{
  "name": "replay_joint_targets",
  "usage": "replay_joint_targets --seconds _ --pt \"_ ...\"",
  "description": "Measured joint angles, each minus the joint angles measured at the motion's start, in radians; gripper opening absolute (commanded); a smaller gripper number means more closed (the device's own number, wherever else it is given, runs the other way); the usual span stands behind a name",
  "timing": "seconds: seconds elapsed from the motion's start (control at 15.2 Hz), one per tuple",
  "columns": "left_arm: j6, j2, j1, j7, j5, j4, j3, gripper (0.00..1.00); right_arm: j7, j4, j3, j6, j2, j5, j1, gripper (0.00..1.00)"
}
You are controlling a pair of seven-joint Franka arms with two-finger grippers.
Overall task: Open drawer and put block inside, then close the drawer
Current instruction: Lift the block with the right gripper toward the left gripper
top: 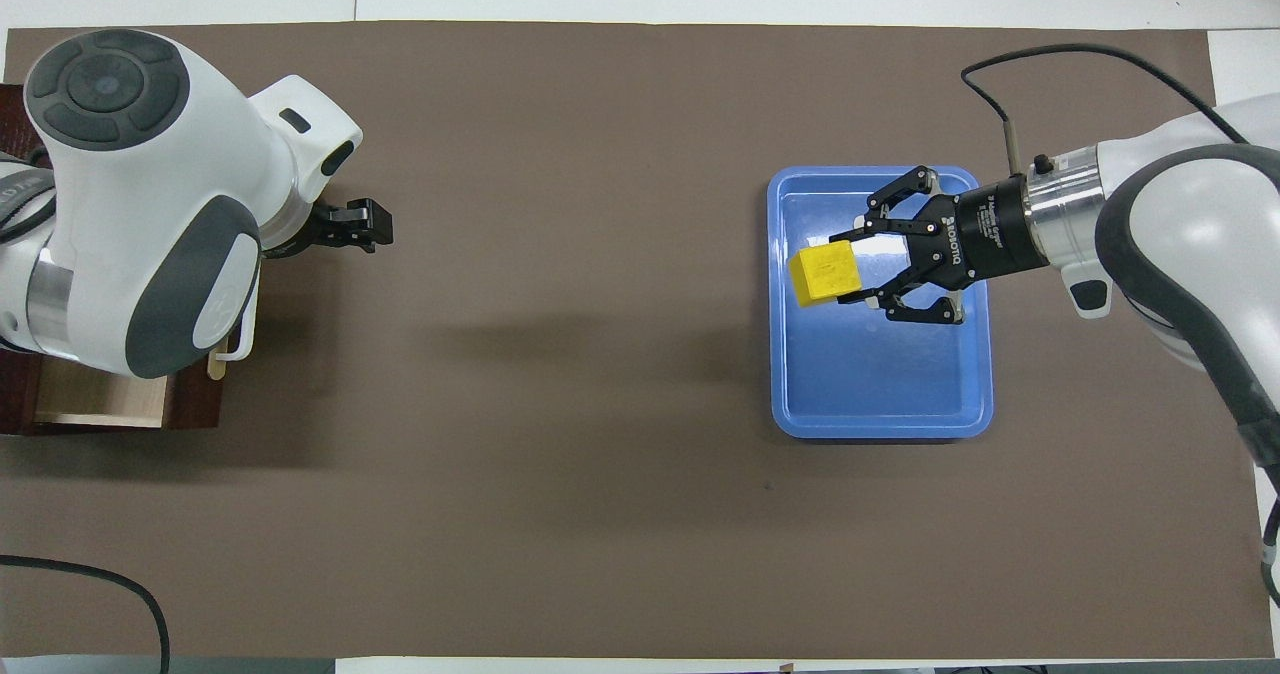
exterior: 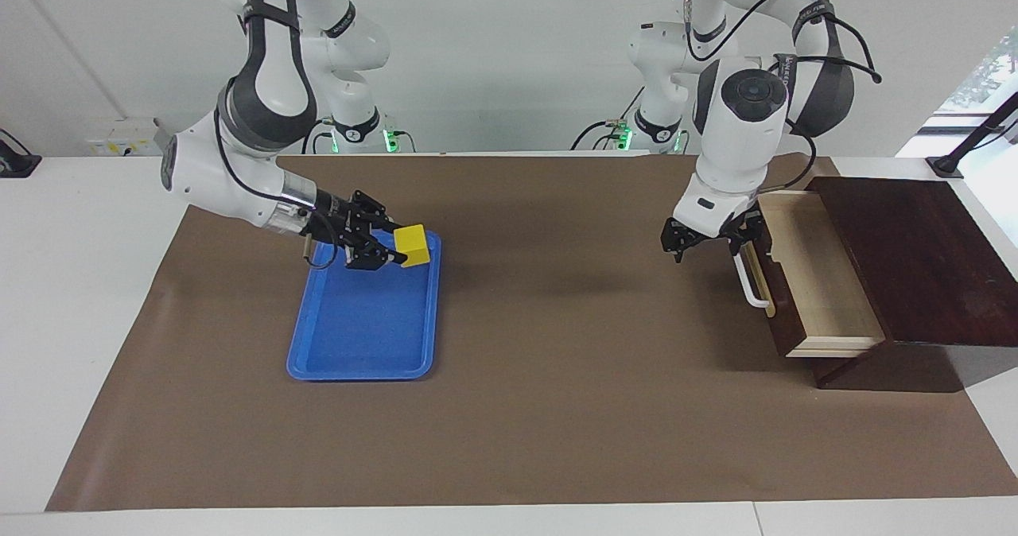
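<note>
The small bright yellow cube block (exterior: 412, 245) was pinched between the fingers of the right gripper (exterior: 390, 248), held up over the edge of the blue rectangular plastic tray (exterior: 362, 337) nearer the drawer. It looked lifted clear of the tray floor, though from the overhead view alone that couldn't be confirmed. Tray otherwise had nothing in it.

Key relation for the coming move: the dark brown wooden drawer (exterior: 819, 281) with white bar handle (exterior: 751, 285) sat pulled out of its dark wooden box (exterior: 915, 258) at the left arm's end of the table, well apart from the block. So the carry would have to run across the brown paper mat (exterior: 557, 409), toward the left arm's end. The drawer's long axis ran roughly nearer-to-farther from the robots; its pale light-wood interior was open upward and held nothing visible.

The left gripper (exterior: 710, 238) hung just beside the handle, away from the handle's end nearer the robots, w/ fingers apart and gripping nothing. It was the nearer tool to the drawer; the right arm was the one w/ the block.

Judgement: opening was done, and transfer was the step in hand. Risk, probably: the left arm crowding the drawer mouth when the block arrives, so it'd likely need to back off or take a handover mid-table.
</note>
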Motion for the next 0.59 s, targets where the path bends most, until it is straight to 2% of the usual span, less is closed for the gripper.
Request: replay_joint_targets --seconds 0.26,0.59 --pt "-0.003 -0.002 -0.070 -0.482 -0.066 0.050 -0.006 1.00 0.218 0.098 0.003 0.017 0.002 0.000 0.103 0.00" --pt "-0.010 -0.002 -0.146 -1.067 -0.106 0.073 -0.008 1.00 0.315 0.123 0.004 0.067 0.007 0.000 0.164 0.00"
